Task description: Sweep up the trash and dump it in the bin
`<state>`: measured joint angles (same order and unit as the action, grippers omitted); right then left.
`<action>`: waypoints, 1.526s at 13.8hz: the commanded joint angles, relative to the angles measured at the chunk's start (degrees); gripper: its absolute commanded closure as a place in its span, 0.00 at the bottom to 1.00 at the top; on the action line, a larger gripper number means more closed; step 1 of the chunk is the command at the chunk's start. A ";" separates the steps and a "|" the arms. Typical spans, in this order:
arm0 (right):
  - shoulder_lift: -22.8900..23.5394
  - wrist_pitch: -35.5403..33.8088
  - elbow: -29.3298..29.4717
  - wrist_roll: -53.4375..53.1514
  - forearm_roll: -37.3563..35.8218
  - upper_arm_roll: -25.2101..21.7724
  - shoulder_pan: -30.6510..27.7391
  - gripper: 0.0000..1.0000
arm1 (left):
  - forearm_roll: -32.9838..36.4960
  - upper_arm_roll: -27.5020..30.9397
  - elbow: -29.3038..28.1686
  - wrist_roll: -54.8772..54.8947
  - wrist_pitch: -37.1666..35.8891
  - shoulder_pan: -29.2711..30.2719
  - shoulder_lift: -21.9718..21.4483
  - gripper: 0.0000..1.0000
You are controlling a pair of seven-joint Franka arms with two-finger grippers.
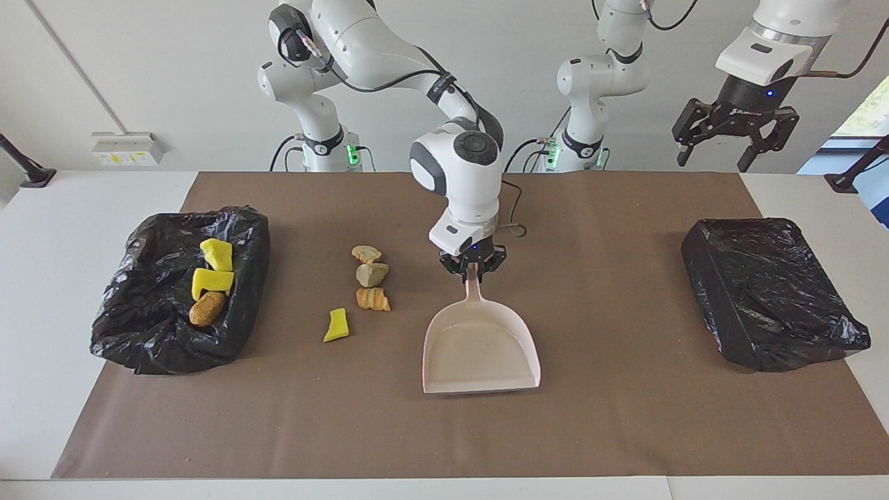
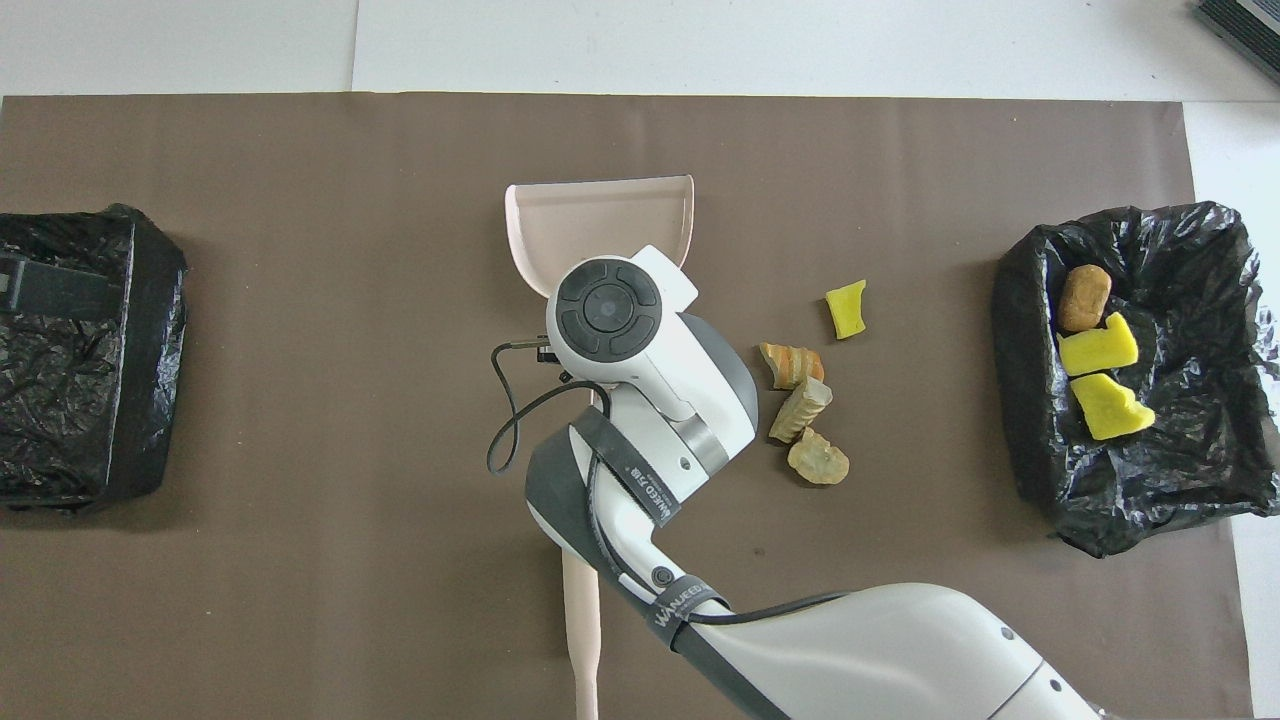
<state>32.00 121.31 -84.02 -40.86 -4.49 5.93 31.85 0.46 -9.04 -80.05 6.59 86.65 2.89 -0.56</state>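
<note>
My right gripper (image 1: 473, 272) is shut on the handle of a pale pink dustpan (image 1: 479, 347). The pan is held above the brown mat with its mouth turned away from the robots, and nothing lies in it. In the overhead view the pan (image 2: 600, 220) is partly under the right hand. Several trash lumps lie on the mat beside it, toward the right arm's end: yellow (image 1: 337, 325), orange-striped (image 1: 373, 299), greenish (image 1: 372, 274), tan (image 1: 365, 253). The black-lined bin (image 1: 139, 340) holds two yellow pieces (image 1: 217, 254) (image 1: 212, 280) and a brown lump (image 1: 207, 308). My left gripper (image 1: 736, 132) waits raised and open.
A second black-bagged box (image 1: 764, 292) stands at the left arm's end of the brown mat (image 1: 625, 430). A thin black cable (image 2: 505, 410) loops in the air beside the right hand.
</note>
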 commanded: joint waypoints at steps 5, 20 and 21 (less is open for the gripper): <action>2.63 5.08 1.76 -5.73 1.94 0.05 3.04 0.27 | 0.51 0.08 -0.80 -0.26 -2.63 1.60 -1.98 0.00; -24.68 -5.03 -25.28 -5.20 7.10 1.45 6.01 0.00 | 0.33 -0.27 -5.28 0.01 10.63 -6.30 4.33 0.00; -26.71 -5.03 -28.10 -5.46 7.73 1.45 7.77 0.00 | 0.42 -0.27 -6.16 -0.08 13.17 -8.40 5.73 0.00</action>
<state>11.85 115.07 -102.93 -45.95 0.74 7.11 37.39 0.43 -9.95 -84.34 6.65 95.62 -1.91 2.99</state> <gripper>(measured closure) 0.000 0.000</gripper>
